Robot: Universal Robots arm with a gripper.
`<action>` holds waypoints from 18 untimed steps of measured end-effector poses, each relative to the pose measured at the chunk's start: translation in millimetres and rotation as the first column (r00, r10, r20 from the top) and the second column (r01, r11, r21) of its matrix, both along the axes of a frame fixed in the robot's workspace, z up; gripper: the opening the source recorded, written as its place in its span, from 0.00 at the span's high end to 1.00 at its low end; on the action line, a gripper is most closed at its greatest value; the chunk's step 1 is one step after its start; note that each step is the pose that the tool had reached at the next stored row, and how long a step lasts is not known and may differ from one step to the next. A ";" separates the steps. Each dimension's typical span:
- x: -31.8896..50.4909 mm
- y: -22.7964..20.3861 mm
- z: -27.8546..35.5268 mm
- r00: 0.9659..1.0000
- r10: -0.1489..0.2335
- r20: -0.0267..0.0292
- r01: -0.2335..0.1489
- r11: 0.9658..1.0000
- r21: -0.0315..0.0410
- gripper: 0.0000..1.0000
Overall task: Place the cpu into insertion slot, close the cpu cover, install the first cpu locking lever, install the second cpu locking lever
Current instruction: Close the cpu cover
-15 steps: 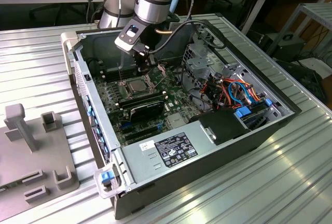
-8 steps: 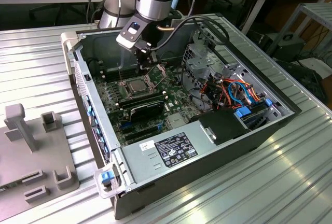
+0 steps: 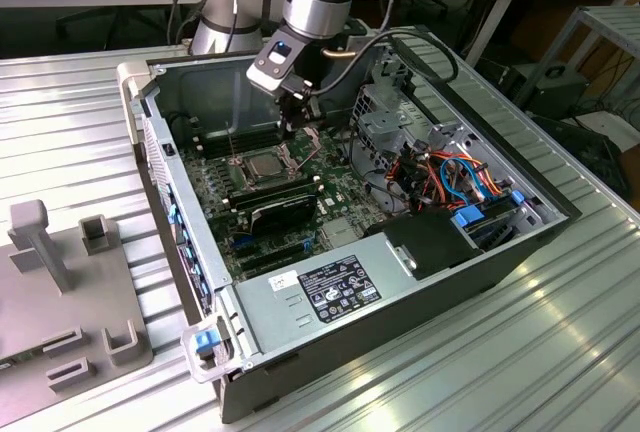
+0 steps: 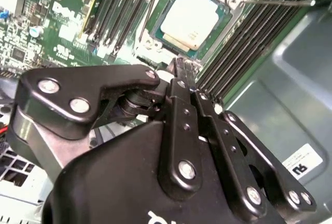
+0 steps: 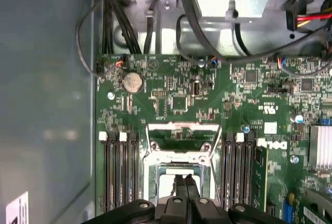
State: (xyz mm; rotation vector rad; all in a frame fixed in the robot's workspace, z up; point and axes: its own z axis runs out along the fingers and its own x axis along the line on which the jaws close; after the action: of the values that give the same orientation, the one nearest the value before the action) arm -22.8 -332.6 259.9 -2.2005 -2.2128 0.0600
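Observation:
The cpu (image 4: 189,15) lies flat in the insertion slot (image 3: 262,166) of the green motherboard, its dull silver top showing. The cpu cover (image 5: 182,127) is swung open, and green board shows through its window. In the first wrist view my gripper (image 5: 184,178) hangs over the chip's edge near the cover's hinge, with its narrow fingers (image 5: 179,185) pressed together and nothing between them. In the exterior view the gripper (image 3: 295,124) hovers just above the socket. A thin locking lever (image 4: 275,1) sticks out from one socket corner, and a second lever (image 4: 150,6) runs along the opposite side.
Black memory slots (image 5: 119,167) flank the socket on both sides. Cables and a metal drive cage (image 3: 395,117) crowd the case at the exterior view's right. The power supply (image 3: 330,287) fills the case's near end. A grey fixture plate (image 3: 70,292) lies on the table outside.

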 end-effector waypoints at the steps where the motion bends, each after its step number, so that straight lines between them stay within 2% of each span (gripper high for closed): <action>1: 0.0 0.0 4.1 1.000 0.000 0.000 0.000 1.000 0.000 0.89; 7: 0.0 0.0 7.9 1.000 0.000 0.000 0.000 1.000 0.000 0.89; 18: 0.6 0.0 8.9 1.000 0.000 0.000 0.000 1.000 0.000 0.89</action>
State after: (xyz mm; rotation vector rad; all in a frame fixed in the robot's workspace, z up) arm -22.1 -332.6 268.8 -2.2004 -2.2130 0.0598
